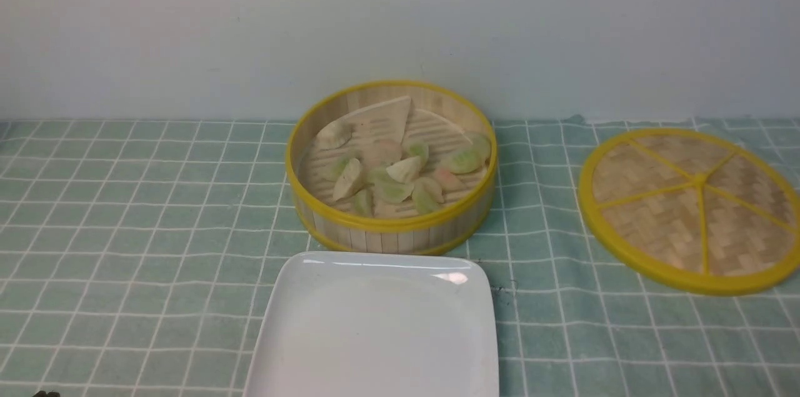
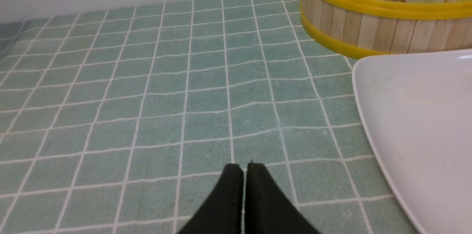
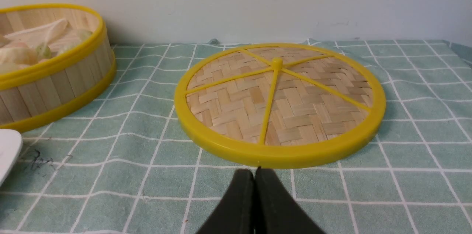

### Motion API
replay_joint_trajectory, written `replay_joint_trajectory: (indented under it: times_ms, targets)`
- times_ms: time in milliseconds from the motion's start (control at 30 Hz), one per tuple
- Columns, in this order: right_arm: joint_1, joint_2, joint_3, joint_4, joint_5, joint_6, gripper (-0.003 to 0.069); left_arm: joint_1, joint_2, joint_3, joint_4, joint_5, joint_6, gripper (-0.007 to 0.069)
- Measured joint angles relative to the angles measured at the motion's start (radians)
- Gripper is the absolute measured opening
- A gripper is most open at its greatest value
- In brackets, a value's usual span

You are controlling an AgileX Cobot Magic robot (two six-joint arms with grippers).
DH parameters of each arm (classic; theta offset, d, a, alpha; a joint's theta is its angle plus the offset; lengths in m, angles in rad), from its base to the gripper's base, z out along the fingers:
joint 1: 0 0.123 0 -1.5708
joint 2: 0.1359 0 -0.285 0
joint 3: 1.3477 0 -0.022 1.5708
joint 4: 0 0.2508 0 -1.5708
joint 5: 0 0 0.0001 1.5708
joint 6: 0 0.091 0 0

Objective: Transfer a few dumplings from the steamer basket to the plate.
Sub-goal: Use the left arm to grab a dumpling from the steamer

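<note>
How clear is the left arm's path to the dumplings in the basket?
Probably yes. The basket is uncovered, dumplings exposed, lid off to the right, and only cloth lies between it and the shut left gripper.

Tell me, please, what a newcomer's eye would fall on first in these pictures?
Most likely the yellow-rimmed steamer basket at the middle back of the green checked cloth, with pale green, pink and cream dumplings inside. Just in front of it lies the bare white plate, and to the right a flat woven lid with yellow spokes.
</note>
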Motion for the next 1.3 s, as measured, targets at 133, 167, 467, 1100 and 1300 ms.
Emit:
replay_joint_trajectory:
  times_ms: [133,167,467,1100,1300]
  targets:
    - [0.000,0.000,0.000,0.000,0.000,0.000,-0.0015,0.000,0.000,0.000,0.000,0.000,0.000,-0.0006]
    - [0.000,0.000,0.000,0.000,0.000,0.000,-0.0015,0.000,0.000,0.000,0.002,0.000,0.000,-0.0006]
    - [0.000,0.000,0.006,0.043,-0.045,0.013,-0.0015,0.000,0.000,0.002,-0.112,-0.187,-0.115,-0.0006]
    - [0.000,0.000,0.010,0.603,-0.501,0.252,-0.0015,0.000,0.236,-0.401,-0.377,-0.220,-0.300,-0.0006]
    - [0.000,0.000,0.010,0.601,-0.517,0.253,-0.0015,0.000,0.660,-0.755,-0.367,0.360,-0.095,-0.0006]
